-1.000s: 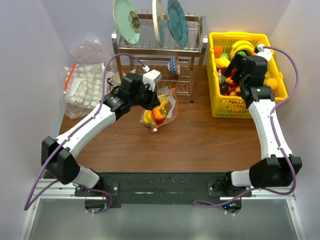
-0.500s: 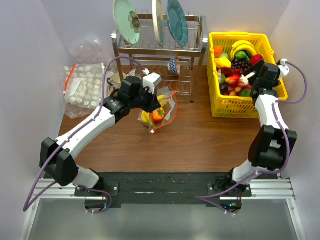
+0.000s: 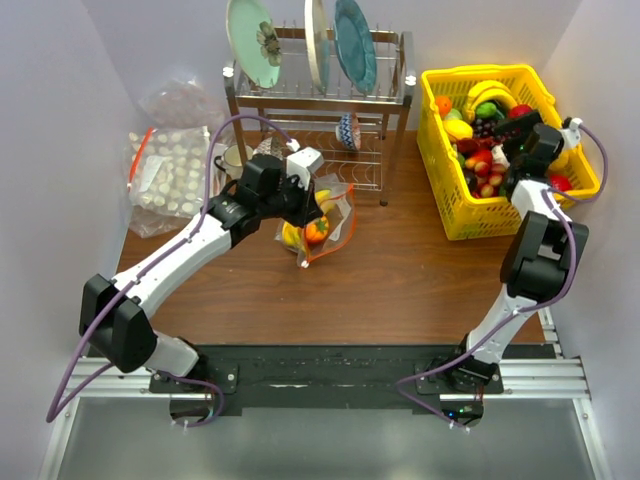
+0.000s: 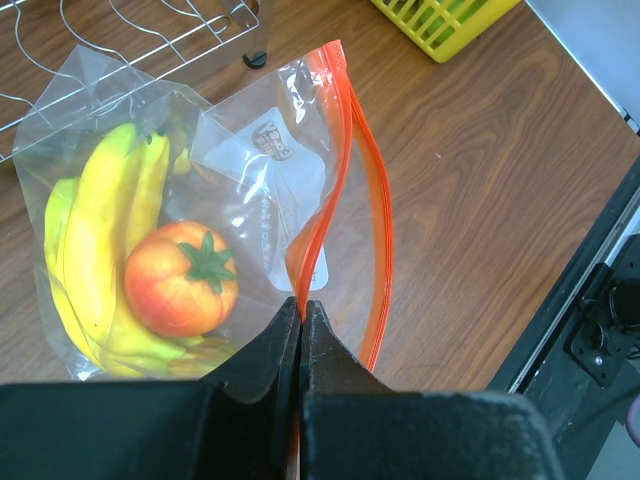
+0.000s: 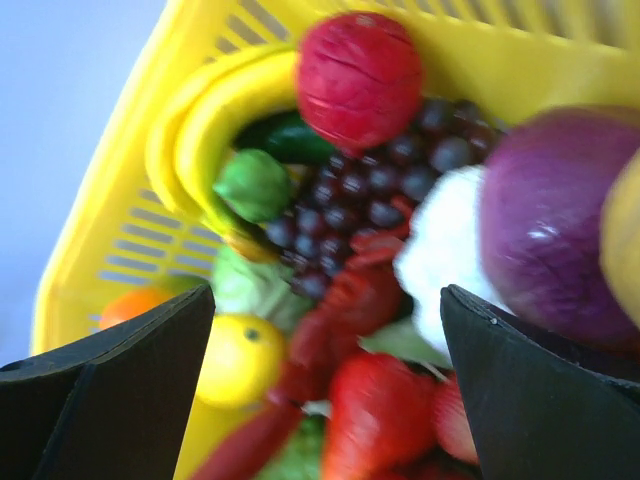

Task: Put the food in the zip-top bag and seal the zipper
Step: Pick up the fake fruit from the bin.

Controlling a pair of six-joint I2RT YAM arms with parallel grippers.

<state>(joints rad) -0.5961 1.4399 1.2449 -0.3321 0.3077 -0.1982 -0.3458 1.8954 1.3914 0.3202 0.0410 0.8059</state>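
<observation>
Pinching one red strip of the zipper [image 4: 338,140] with the left claw [image 4: 301,305] — fingers pressed tight together on it near its lower end. Leaves the second strip bowed out sideways, joined to the first only at the far tip, so the mouth gapes with no seal along it. Has the bag [image 3: 332,222] lying on the brown bench [image 3: 400,290] just in front of the rack [image 3: 318,98], below its lower wire shelf. Shows through the clear plastic a banana bunch [image 4: 100,230] along the closed side, an orange piece [image 4: 180,278] with a green stalk resting against it, and a white label [image 4: 272,140] nearer the mouth.

Hanging the right claw [image 5: 328,295] over the yellow basket [image 3: 470,215] to the right of the rack, fingers spread wide apart with nothing between them. Looks down from the right wrist on loose food [image 5: 390,415] heaped inside, somewhat blurred: a red ball [image 5: 358,78], dark grapes [image 5: 400,180], curved bananas [image 5: 190,130], a green piece [image 5: 255,185], something purple [image 5: 565,230], something white [image 5: 450,250].

Stands three plates [image 3: 253,40] on edge in the top of the rack — with a patterned bowl [image 3: 347,130] on the lower shelf. Puts a larger clear bag of pale lumps [image 3: 170,170] to the left of the rack, on the bench by the wall.
</observation>
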